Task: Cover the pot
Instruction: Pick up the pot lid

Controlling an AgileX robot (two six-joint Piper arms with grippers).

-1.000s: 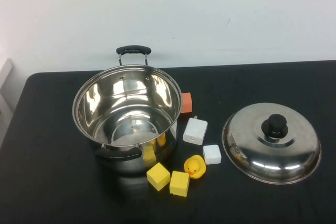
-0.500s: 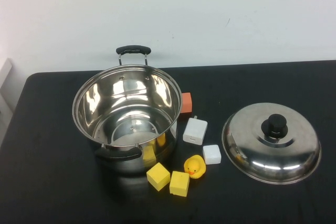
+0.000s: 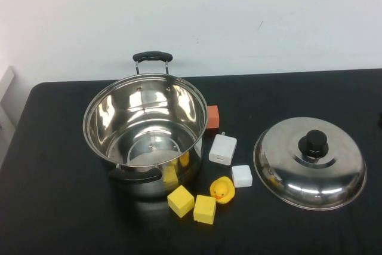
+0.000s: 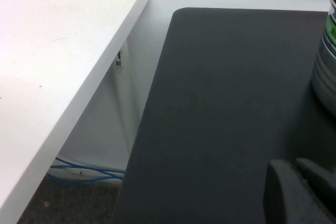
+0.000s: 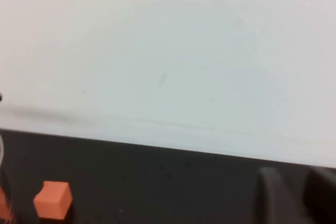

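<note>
The pot (image 3: 145, 126) is a large shiny steel pot with two black loop handles. It stands open and uncovered at the table's middle left. The domed steel lid (image 3: 310, 162) with its black knob (image 3: 314, 143) lies flat on the table to the right, apart from the pot. Neither gripper shows clearly in the high view. My left gripper (image 4: 302, 192) is shut and empty, high over the black table, with the pot's wall (image 4: 326, 51) beyond it. My right gripper (image 5: 302, 198) is blurred, shows a small gap between its fingers and holds nothing. It faces the white wall.
Between the pot and the lid lie an orange block (image 3: 212, 116), a white charger (image 3: 222, 148), a small white block (image 3: 241, 175), a yellow duck (image 3: 221, 189) and two yellow blocks (image 3: 192, 204). The orange block also shows in the right wrist view (image 5: 52, 199). A white desk (image 4: 52, 77) stands beside the table's left edge.
The pot, lid and small things have not moved on the table. A dark sliver has appeared at the right edge of the high view.
</note>
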